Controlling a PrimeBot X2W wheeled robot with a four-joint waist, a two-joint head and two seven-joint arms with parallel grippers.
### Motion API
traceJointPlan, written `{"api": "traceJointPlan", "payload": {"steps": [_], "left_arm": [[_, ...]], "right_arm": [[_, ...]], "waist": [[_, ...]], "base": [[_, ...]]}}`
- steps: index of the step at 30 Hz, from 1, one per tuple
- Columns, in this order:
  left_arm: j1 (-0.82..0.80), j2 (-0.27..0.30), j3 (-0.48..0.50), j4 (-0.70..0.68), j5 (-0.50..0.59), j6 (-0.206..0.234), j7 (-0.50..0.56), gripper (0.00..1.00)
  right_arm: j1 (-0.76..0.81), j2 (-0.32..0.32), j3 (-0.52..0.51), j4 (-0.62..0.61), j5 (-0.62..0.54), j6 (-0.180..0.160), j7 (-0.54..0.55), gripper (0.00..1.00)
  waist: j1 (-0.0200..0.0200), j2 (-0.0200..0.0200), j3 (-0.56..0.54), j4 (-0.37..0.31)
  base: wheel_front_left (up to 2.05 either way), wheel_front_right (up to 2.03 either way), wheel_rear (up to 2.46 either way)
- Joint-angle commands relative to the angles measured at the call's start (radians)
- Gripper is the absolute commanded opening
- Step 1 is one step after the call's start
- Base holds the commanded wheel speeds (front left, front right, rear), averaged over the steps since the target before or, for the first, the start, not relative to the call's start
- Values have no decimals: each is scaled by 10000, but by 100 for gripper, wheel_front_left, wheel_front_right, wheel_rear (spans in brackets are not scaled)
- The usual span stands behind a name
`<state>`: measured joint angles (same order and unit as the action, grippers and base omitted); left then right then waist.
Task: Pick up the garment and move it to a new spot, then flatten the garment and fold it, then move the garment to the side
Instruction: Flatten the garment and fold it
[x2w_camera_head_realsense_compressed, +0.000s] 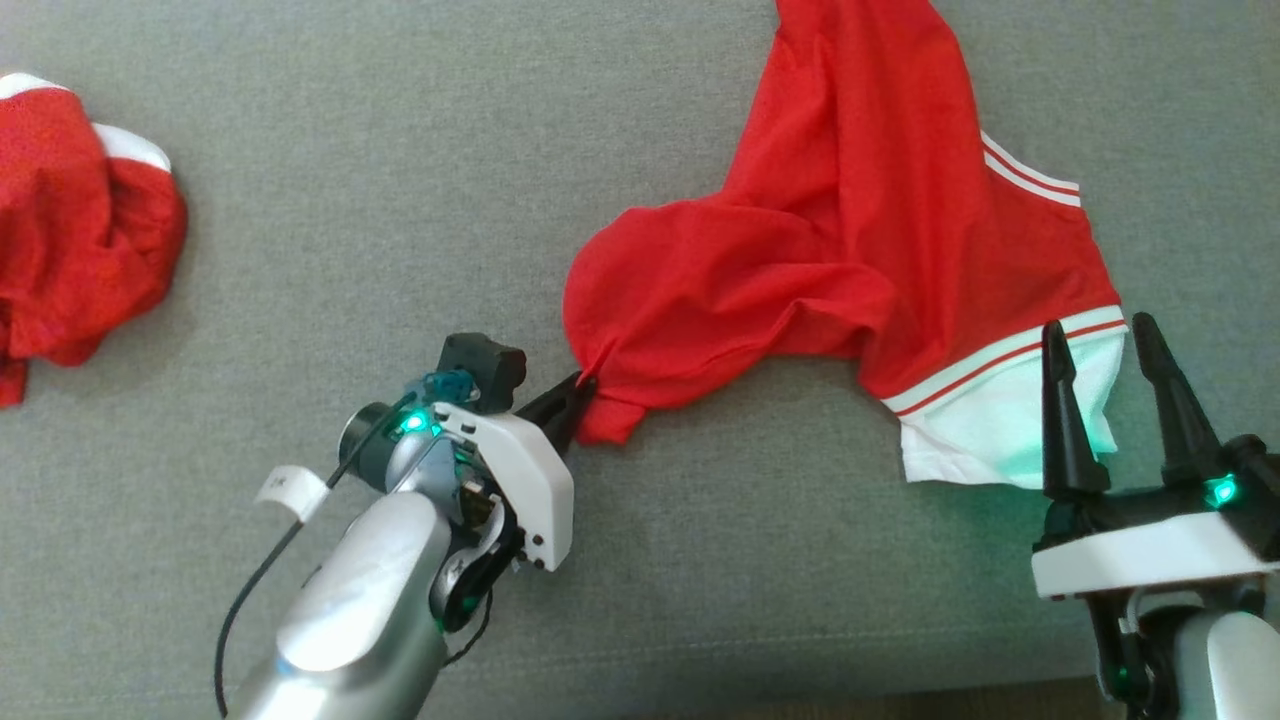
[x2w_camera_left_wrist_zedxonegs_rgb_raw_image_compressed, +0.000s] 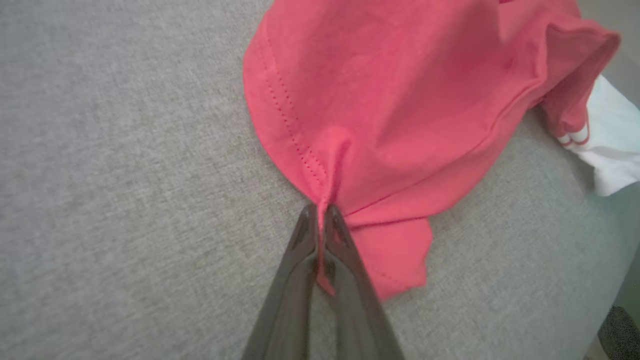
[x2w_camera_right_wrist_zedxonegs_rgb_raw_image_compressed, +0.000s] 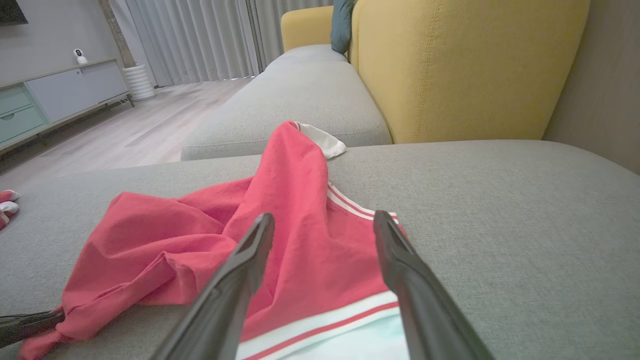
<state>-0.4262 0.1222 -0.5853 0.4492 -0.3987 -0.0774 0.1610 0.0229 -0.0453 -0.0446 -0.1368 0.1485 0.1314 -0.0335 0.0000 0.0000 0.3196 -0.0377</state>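
The garment (x2w_camera_head_realsense_compressed: 850, 250), a red shirt with striped white-and-red trim and a white panel, lies crumpled on the grey sofa seat (x2w_camera_head_realsense_compressed: 400, 200), right of the middle in the head view. Nearest the robot, its near left corner is pinched by the left gripper (x2w_camera_left_wrist_zedxonegs_rgb_raw_image_compressed: 320, 210). The two dark fingers are pressed together on a thin fold of the stitched hem, and a small flap of red cloth lies just beside them.

Over to the right, the right gripper (x2w_camera_head_realsense_compressed: 1100, 328) has its fingers spread wide and holds nothing. Its tips stand over the white panel and striped band at the garment's near right corner; whether they touch the cloth I cannot tell.

From those two corners the cloth rises into a puffed fold on the left, then runs as a long ridge away from the robot, past the top edge of the head view. Well apart, at the far left of the seat, lies another red-and-white bundle (x2w_camera_head_realsense_compressed: 80, 220).

Beyond the seat stand a yellow backrest (x2w_camera_right_wrist_zedxonegs_rgb_raw_image_compressed: 465, 65) and a dark teal cushion (x2w_camera_right_wrist_zedxonegs_rgb_raw_image_compressed: 342, 22). Farther off are a wooden floor (x2w_camera_right_wrist_zedxonegs_rgb_raw_image_compressed: 150, 125), pale curtains (x2w_camera_right_wrist_zedxonegs_rgb_raw_image_compressed: 200, 40) and a low cabinet (x2w_camera_right_wrist_zedxonegs_rgb_raw_image_compressed: 50, 95).
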Motion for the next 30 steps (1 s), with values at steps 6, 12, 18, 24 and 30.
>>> {"api": "traceJointPlan", "payload": {"steps": [6,12,18,24,30], "left_arm": [[75,340,229,-415,149,297,-296,0],[103,457,165,-921,215,361,-381,0],[56,553,133,-1294,235,403,-400,0],[76,628,105,-1490,213,435,-437,0],[95,739,104,-1618,182,470,-458,0]], "right_arm": [[-113,-49,-242,207,-114,-7,800,100],[143,-49,-807,732,-251,-7,2388,100],[5,-49,-1085,987,-71,-7,3413,100],[157,-49,-1358,992,229,-7,4174,100],[249,-49,-1373,1180,681,-7,4676,100]], "waist": [[0,0,-81,-25],[0,0,-63,66],[0,0,103,234],[0,0,190,292],[0,0,208,268]], "base": [[0,0,0],[0,0,0],[0,0,0],[0,0,0],[0,0,0]]}}
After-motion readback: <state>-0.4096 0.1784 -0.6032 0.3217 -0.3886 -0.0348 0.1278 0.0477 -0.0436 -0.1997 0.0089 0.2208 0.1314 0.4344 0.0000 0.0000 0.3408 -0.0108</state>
